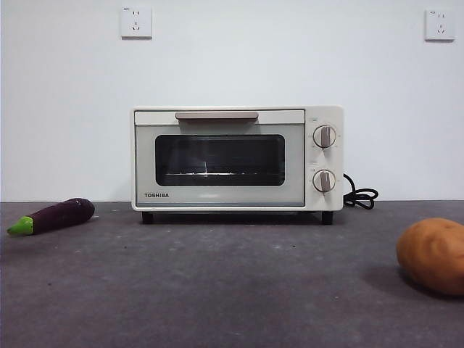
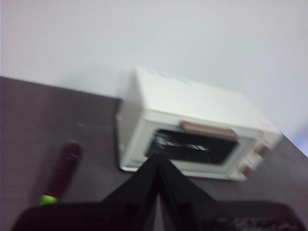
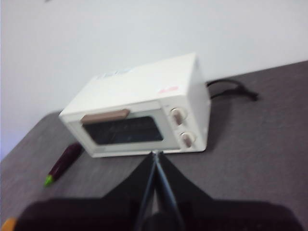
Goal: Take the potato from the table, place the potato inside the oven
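Observation:
The potato (image 1: 433, 255), an orange-brown lump, lies on the table (image 1: 217, 290) at the near right, cut by the picture's edge. The cream-white oven (image 1: 235, 159) stands at the back middle with its door closed; it also shows in the wrist views as oven (image 2: 192, 120) and oven (image 3: 139, 96). My left gripper (image 2: 158, 161) is shut on nothing, raised and pointing at the oven's front. My right gripper (image 3: 155, 156) is likewise shut and empty, facing the oven from the other side. Neither arm shows in the front view.
A purple eggplant (image 1: 54, 215) with a green stem lies at the left, apart from the oven. The oven's black cord (image 1: 360, 194) coils at its right. A small orange patch (image 3: 7, 224) at the right wrist view's edge is too small to identify.

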`<state>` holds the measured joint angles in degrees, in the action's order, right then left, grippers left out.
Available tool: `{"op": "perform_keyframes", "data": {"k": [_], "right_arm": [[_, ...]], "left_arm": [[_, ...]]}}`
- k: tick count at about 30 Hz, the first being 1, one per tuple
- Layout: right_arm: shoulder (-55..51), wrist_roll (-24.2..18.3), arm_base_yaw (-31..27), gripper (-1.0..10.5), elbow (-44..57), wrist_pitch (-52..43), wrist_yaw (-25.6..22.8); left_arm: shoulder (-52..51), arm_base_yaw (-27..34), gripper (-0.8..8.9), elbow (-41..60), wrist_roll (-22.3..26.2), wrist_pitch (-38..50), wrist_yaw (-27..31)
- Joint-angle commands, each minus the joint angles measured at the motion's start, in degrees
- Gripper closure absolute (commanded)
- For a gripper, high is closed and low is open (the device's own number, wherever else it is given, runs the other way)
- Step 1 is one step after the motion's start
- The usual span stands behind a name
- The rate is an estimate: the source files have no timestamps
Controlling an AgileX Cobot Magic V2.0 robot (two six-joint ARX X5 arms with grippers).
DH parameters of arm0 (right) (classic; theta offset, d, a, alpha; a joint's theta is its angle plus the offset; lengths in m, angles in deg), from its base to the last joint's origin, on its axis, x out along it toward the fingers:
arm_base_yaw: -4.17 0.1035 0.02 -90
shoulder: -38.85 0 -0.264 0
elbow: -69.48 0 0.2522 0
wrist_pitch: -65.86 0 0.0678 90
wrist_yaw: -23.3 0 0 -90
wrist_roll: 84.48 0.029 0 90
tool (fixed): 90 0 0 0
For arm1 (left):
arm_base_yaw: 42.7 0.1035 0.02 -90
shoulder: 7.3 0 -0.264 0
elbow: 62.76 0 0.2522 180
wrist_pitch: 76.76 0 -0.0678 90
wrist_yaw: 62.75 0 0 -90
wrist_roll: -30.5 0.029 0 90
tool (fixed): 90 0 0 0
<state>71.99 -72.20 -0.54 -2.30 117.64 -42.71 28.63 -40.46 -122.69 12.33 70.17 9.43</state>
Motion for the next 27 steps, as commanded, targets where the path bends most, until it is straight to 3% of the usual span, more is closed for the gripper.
{"op": "perform_keyframes", "data": {"k": [1, 11, 18, 27], "right_arm": [[5.6, -3.1, 0.2, 9.5, -4.5, 2.0, 2.8], [19.3, -3.5, 0.3, 9.5, -11.1, 4.5, 13.4], [24.1, -3.5, 0.3, 9.5, -12.5, 7.3, 13.9], [30.2, -4.3, 0.3, 9.5, -16.6, 11.8, 13.9]], "left_arm": [[8.0, -0.1, 8.19, -4.0, 2.8, -0.3, -6.0], [38.4, -5.1, 8.19, -29.6, 7.0, -13.7, -9.6], [52.9, -9.4, 8.19, -45.1, 7.7, -17.5, -9.2], [63.7, -13.6, 8.19, -56.9, 8.3, -20.3, -9.2]]}}
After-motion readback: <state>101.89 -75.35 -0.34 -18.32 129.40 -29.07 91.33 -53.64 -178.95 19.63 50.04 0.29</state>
